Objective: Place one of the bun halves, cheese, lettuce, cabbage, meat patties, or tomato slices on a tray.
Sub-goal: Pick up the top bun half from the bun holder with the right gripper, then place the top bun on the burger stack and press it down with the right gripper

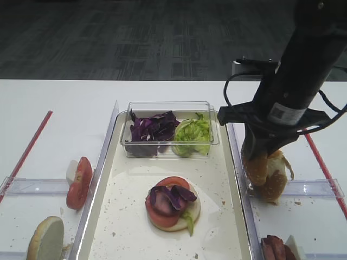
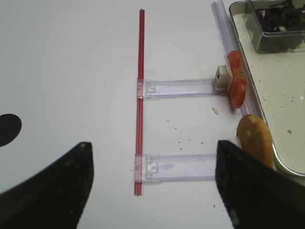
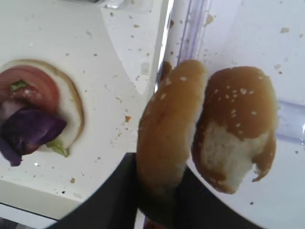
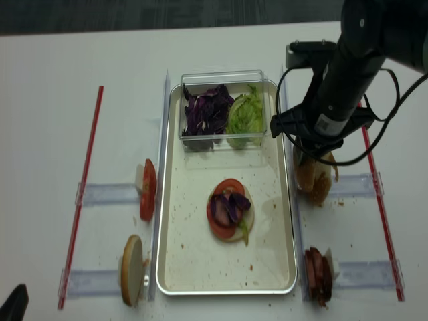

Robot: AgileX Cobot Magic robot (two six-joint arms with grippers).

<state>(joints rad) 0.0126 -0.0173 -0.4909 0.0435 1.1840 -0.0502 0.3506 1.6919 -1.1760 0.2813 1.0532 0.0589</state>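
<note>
White tabletop (image 1: 54, 108) fills most of the overhead views; beyond its far edge lies dark grey floor (image 1: 135, 38). Two red strips (image 4: 83, 187) run front to back near the left and right edges of the tabletop, joined by clear plastic rails (image 2: 178, 87) to the central tray (image 4: 180, 267). This cream tray, speckled with crumbs, lies lengthwise at the centre. At its far end sits a clear tub (image 1: 171, 108) holding purple cabbage (image 1: 153, 130) on the left and pale green lettuce (image 1: 192, 135) on the right. Near the tray's middle rests a flat bun base topped with tomato slices (image 1: 162, 208), purple cabbage and a bit of green leaf.

Right arm (image 1: 303, 70), black, reaches down just outside the tray's right rim. Its right gripper (image 3: 157, 195) is clamped on a sesame bun top (image 3: 167, 129) standing on edge; a second seeded bun with a torn white patch (image 3: 236, 129) leans against it. Meat patties (image 4: 317, 274) stand further forward on the right.

Left of the tray, more tomato slices (image 1: 78, 181) stand on edge, with a pale bun half (image 1: 46, 238) nearer the front. Left gripper (image 2: 152, 191) hovers over bare tabletop, its dark fingers (image 2: 52, 186) spread wide.
</note>
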